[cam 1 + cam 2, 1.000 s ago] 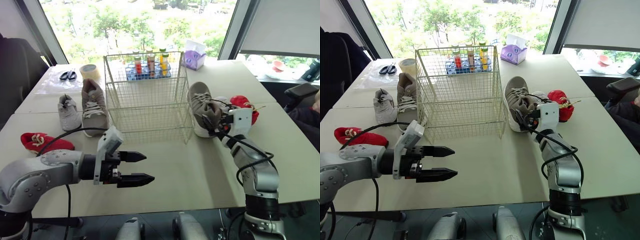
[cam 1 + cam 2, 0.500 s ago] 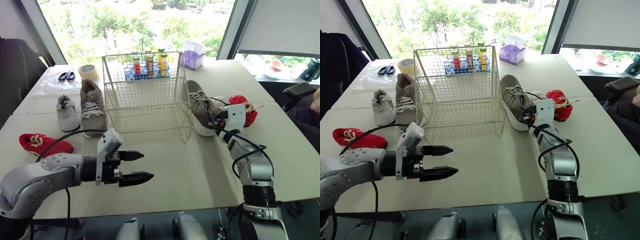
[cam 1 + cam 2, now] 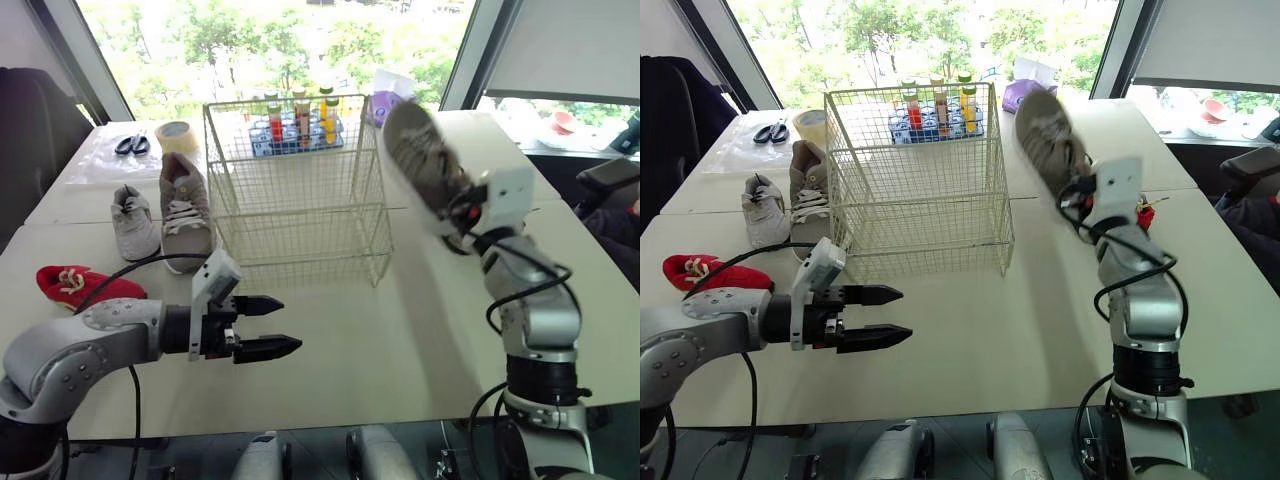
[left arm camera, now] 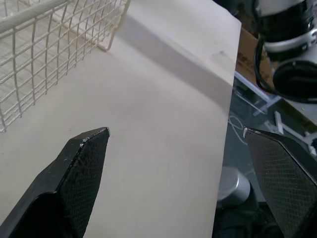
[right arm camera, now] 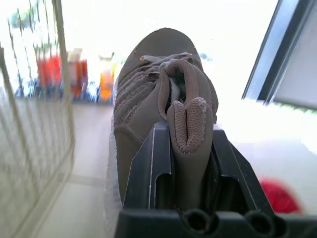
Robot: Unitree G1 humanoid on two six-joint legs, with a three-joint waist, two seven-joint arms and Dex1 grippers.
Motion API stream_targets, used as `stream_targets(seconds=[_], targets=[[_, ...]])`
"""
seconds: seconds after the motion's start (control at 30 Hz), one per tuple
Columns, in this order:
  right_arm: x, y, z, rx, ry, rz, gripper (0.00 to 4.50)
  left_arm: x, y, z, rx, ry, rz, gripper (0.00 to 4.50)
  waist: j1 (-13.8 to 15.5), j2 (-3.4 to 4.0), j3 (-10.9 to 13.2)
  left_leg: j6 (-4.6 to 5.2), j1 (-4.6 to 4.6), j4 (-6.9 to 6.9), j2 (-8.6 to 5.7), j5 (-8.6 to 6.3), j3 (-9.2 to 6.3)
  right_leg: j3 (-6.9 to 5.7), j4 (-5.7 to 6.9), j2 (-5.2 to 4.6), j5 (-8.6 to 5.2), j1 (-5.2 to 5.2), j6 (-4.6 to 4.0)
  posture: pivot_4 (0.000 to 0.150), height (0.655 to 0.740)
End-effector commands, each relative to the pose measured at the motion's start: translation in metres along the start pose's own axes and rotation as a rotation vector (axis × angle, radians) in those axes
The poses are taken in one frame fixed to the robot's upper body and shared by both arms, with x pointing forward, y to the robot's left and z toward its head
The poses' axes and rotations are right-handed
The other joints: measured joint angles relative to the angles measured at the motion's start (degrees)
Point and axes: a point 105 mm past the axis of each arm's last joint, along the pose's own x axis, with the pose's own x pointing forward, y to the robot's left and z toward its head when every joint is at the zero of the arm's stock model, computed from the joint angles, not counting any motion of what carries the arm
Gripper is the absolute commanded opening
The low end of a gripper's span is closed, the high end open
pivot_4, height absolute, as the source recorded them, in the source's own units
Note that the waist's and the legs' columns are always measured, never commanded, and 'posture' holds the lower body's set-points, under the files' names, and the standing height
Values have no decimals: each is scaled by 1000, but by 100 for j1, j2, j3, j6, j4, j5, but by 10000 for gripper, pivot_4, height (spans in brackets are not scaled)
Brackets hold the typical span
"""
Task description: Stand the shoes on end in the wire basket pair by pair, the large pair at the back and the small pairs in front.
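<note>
Step in hand, as I judge it: moving one large shoe [image 3: 420,160] into the wire basket [image 3: 295,190].

- Left of the basket: its mate [image 3: 187,212] lies on the worktop [image 3: 400,330].
- In front of the basket: left tool [image 3: 290,325] hovers, fingers spread, holding nothing.
- Right of the basket: right tool [image 3: 460,212] pinches the large shoe by the heel, toe raised, clear of the worktop.

Next move: carry it over the rim and stand it on end at the back.

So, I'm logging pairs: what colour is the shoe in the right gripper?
The shoe is grey-brown; the right wrist view shows it best.
</note>
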Motion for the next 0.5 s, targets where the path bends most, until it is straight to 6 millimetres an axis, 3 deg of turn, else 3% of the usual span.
stream_targets(seconds=[0.03,0.1,0.17,0.2,0.33,0.4,0.5], targets=[[-6,-14,47,-73,-145,-64,2351,-4,-1,13,17,-30,-27,45000,6,0,0,0,-4,-2,0,0,-1,-1,-5,-2,0,-3,0,1500,7400],[-2,-30,78,-183,-235,-81,2351,-7,3,27,8,-71,-28,45000,22,7,7,0,-11,1,-5,0,0,-2,-13,-10,0,-3,1,1500,7400],[3,-17,120,-468,-369,152,2351,-17,9,48,24,-117,-21,45000,42,18,25,10,-23,23,-29,-3,6,-6,-15,-29,8,-5,14,1500,7400],[4,-17,133,-522,-395,237,2351,-22,9,54,33,-110,-33,45000,43,21,27,18,-23,14,-31,1,7,-6,-25,-32,11,-4,19,1500,7400],[2,-17,181,-536,-454,450,2351,-51,6,88,2,-189,-67,45000,-41,22,53,31,-16,10,-19,-6,15,-13,-35,-21,12,0,21,1500,7400],[-4,-9,197,-521,-466,574,2351,-69,7,110,-3,-263,-65,45000,-63,19,54,41,-16,6,-5,-12,12,-13,-35,-13,11,-3,18,1500,7400],[-14,4,201,-527,-449,728,2351,-93,13,135,-22,-372,-44,45000,-50,18,54,40,-18,2,-3,-11,4,-17,-35,-18,8,-3,13,1500,7400]])
